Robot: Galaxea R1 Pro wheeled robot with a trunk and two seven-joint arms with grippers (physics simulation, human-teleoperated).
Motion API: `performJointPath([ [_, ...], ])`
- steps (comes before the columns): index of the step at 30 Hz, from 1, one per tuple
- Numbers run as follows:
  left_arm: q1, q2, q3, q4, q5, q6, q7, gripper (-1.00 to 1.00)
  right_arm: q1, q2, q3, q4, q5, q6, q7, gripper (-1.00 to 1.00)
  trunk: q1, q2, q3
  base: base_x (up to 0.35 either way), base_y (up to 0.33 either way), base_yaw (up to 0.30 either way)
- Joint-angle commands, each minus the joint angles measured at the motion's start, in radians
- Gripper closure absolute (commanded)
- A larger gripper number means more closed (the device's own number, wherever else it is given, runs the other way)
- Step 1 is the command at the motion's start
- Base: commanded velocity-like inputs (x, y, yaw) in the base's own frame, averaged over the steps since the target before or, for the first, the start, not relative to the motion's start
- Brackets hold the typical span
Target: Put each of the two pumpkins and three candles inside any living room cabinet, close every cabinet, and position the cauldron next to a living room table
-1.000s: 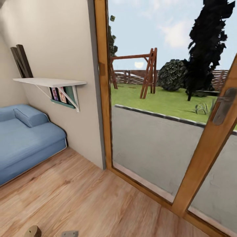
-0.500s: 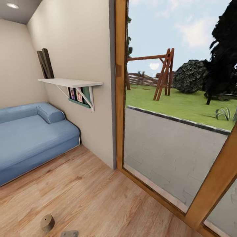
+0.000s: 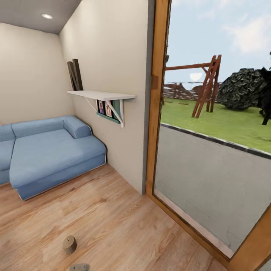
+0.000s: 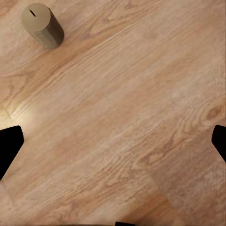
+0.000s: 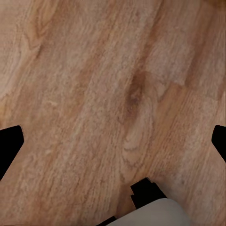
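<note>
One candle (image 3: 69,244), a short stout beige cylinder with a slit in its top, stands upright on the wooden floor (image 3: 113,222), well out from the blue sofa (image 3: 49,154) and on the room side of the glass door (image 3: 210,177); the left wrist view shows it (image 4: 42,25) on bare boards, well apart from the left gripper (image 4: 113,141), whose dark fingertips sit at the far edges of that view, spread wide with nothing between them. The right gripper (image 5: 113,141) is spread just as wide over bare boards and also holds nothing. Judging from this, the task looks barely begun or still in a fetching phase: this candle is not in a cabinet, and no pumpkin, cabinet, cauldron or coffee table can be seen here, so their state cannot be told. Compared with the earlier head frames, the whole picture has shifted: the sofa, the white wall shelf (image 3: 101,95) and the door frame all sit further right, more of the sofa and the ceiling show, and the candle appears higher up from the bottom edge, which reads as the camera turning left rather than anything moving.
</note>
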Motion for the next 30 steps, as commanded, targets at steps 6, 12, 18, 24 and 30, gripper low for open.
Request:
performJointPath([
  [6,0.000,0.000,0.000,0.000,0.000,0.000,0.000,-1.00,0.000,0.000,0.000,0.000,0.000,0.000,0.000,-1.00,0.000,0.000,0.001,0.000,0.000,0.281],
  [12,0.000,0.000,0.000,0.000,0.000,0.000,0.000,-1.00,0.000,0.000,0.000,0.000,0.000,0.000,0.000,-1.00,0.000,0.000,0.001,0.000,0.000,0.285],
  [18,0.000,0.000,0.000,0.000,0.000,0.000,0.000,-1.00,0.000,0.000,0.000,0.000,0.000,0.000,-0.001,-1.00,0.000,0.000,0.001,0.000,0.000,0.286],
  [24,0.000,0.000,0.000,0.000,0.000,0.000,0.000,-1.00,0.000,0.000,0.000,0.000,0.000,0.000,-0.001,-1.00,0.000,0.000,0.001,0.000,0.000,0.287],
  [30,0.000,0.000,0.000,0.000,0.000,0.000,0.000,-1.00,0.000,0.001,0.000,0.000,0.000,0.000,-0.001,-1.00,0.000,0.000,0.001,0.000,0.000,0.287],
])
